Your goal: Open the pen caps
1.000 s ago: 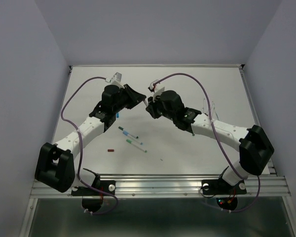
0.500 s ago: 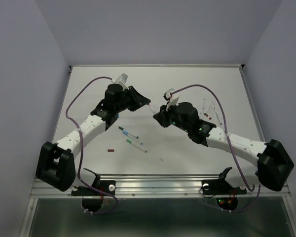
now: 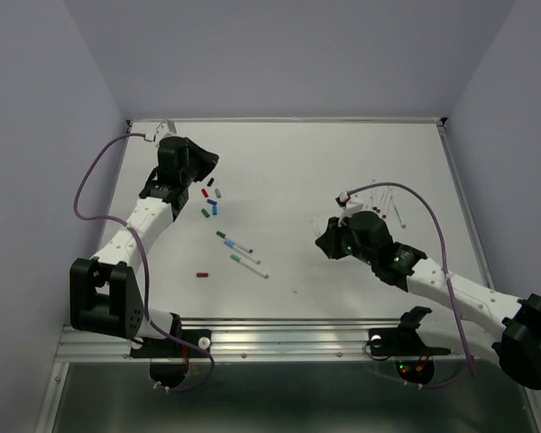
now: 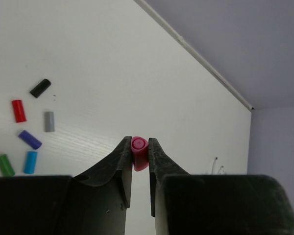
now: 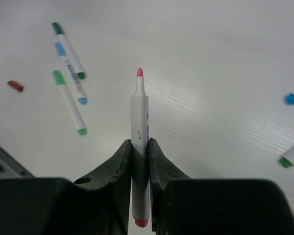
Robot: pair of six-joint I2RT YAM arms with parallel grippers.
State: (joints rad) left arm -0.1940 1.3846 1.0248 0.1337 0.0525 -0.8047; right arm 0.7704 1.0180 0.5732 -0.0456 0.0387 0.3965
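Beneath everything, a white table (image 3: 288, 162). Across it from above, two arms: left arm (image 3: 131, 234) stretched toward the far left corner, right arm (image 3: 451, 289) low at the near right. From overhead, cannot tell the finger state of either gripper, both tucked under the wrists.

Closer in, left gripper (image 4: 139, 145) with fingers pressed onto one pink pen cap (image 4: 139, 157), its sides hidden between them; held clear of the table. Right gripper (image 5: 139, 145) pinching one white pen (image 5: 139, 110), uncapped, pink tip pointing away from the wrist, lower barrel partly hidden by the fingers.

Left of that, three pens (image 5: 70, 73) lying close together, coloured at both ends. At the right edge of the same view, two more pen ends, blue and green, barrels cut off. Beyond the right gripper from above, thin barrels (image 3: 383, 200) too faint to count.

Near the left gripper, six loose pen caps (image 4: 29, 139) flat on the table: black, red, grey, purple, green, blue. Apart, beside the three pens, one dark red cap (image 5: 15, 86).
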